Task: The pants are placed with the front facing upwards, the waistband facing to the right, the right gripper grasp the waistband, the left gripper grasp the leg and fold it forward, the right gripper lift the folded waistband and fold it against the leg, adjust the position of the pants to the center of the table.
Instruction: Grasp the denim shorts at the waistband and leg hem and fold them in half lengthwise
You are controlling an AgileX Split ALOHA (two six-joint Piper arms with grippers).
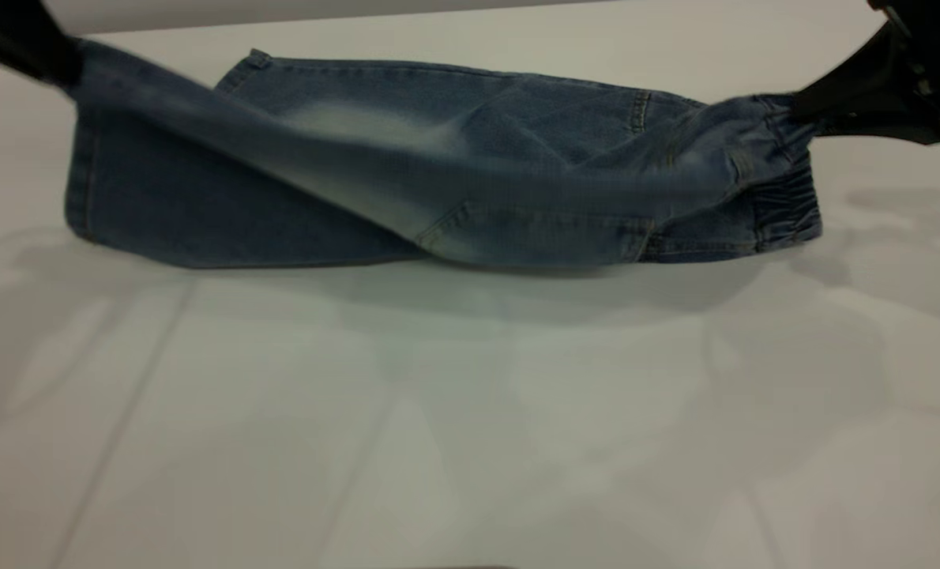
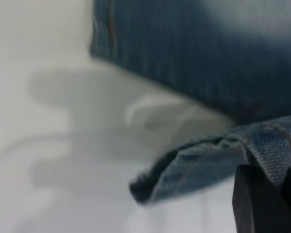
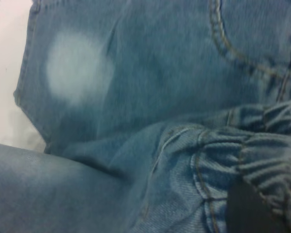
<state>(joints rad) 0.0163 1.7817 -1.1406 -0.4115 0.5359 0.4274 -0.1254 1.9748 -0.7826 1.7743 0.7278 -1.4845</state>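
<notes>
The blue denim pants (image 1: 438, 158) lie across the far part of the white table (image 1: 470, 411), legs to the left, waistband (image 1: 786, 201) to the right. My left gripper (image 1: 59, 67) at the upper left is shut on the hem of one leg (image 2: 208, 162), held raised and stretched over the other leg. My right gripper (image 1: 802, 111) at the upper right is shut on the far part of the ruffled waistband (image 3: 252, 150), lifted off the table. A pale faded oval (image 3: 75, 68) shows on the leg lying flat.
The white table stretches wide and bare in front of the pants, crossed by soft shadows. Its far edge (image 1: 320, 20) runs just behind the pants.
</notes>
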